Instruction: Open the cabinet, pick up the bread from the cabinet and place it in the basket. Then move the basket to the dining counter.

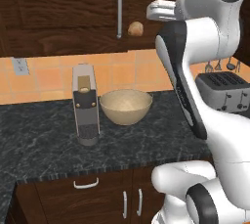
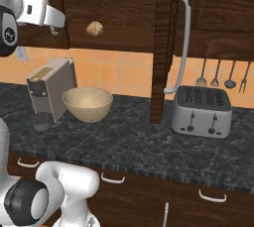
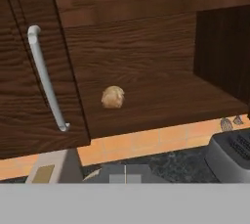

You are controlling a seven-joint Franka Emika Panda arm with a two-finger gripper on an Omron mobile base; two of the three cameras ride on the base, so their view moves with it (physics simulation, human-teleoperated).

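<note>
Inside the cabinet (image 3: 146, 47), the bread (image 3: 113, 97) sits on its shelf; the gripper's fingers are pressed together, holding nothing.

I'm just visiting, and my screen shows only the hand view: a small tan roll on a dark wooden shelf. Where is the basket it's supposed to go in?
Observer: The wide round tan basket sits empty on the dark speckled stone counter, roughly below the small round golden-tan roll.
Operator: Is anything standing near it?
Observer: Yes, a tall grey-and-black coffee machine stands close beside it, on its left in the left base view.
Operator: And where's the door that covered the roll?
Observer: The dark brown wooden cabinet door stands swung out, edge-on in the right base view, with its long silver bar handle above the silver toaster.
</note>
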